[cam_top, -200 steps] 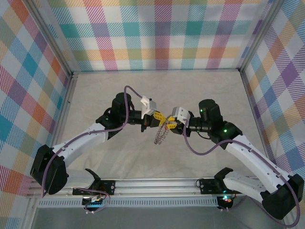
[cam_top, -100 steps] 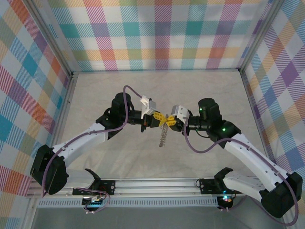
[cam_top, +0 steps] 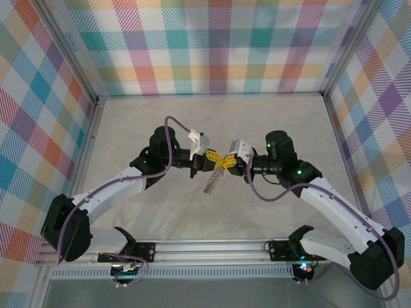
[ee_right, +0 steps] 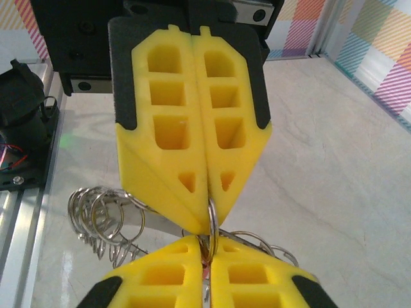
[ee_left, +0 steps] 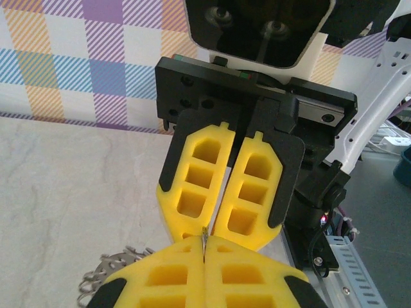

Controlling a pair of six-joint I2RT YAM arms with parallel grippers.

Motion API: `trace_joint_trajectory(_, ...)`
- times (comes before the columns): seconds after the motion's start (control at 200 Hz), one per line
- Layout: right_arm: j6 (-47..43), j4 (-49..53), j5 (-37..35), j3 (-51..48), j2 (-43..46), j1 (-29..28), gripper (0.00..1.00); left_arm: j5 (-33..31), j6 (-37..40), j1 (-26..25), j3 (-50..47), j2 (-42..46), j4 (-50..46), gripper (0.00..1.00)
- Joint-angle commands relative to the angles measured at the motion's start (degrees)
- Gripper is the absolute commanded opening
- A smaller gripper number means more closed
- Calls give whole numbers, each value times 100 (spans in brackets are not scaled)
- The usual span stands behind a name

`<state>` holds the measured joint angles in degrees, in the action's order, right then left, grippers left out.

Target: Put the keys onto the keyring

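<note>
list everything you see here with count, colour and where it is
keyring: one bunch of rings, silvery, hanging from the gripper tips
table: one, beige, below
walls: three, plaid, around the table
rail: one, silver, near edge
cables: two, purple, along the arms
arms: two, white and black, from the near corners
left gripper: yellow fingers, shut on keyring
right gripper: yellow fingers, shut on keyring
</note>
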<state>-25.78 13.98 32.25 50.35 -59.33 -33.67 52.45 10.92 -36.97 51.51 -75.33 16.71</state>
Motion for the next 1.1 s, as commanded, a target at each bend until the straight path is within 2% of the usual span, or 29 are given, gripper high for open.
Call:
trace_joint_trajectory(0.0, -107, -47, 238, 187, -70, -43, 3, -22, 17, -36, 0, -15, 117, 1)
trace_joint_trajectory(0.125, -472, 669, 54, 446, -167, -44, 1, -137, 938, -43, 320, 39, -1316, 14)
trace_joint_trajectory(0.265, -1075, 1921, 75, 1005, -531, -45, 0, -445, 1855, -42, 755, -27, -2815, 15)
trace_joint_trajectory(0.395, -1342, 2307, -42, 1200, -668, -50, 0, -539, 2318, -56, 1069, -183, -3698, 16)
trace_joint_trajectory(0.665, -1926, 3375, 20, 1739, -1076, -61, 0, -422, 2374, -65, 1159, -250, -3721, 18)
trace_joint_trajectory(1.095, -1886, 3264, -99, 1729, -1117, -77, 0, 453, 1845, -65, 1081, -446, -2843, 19)
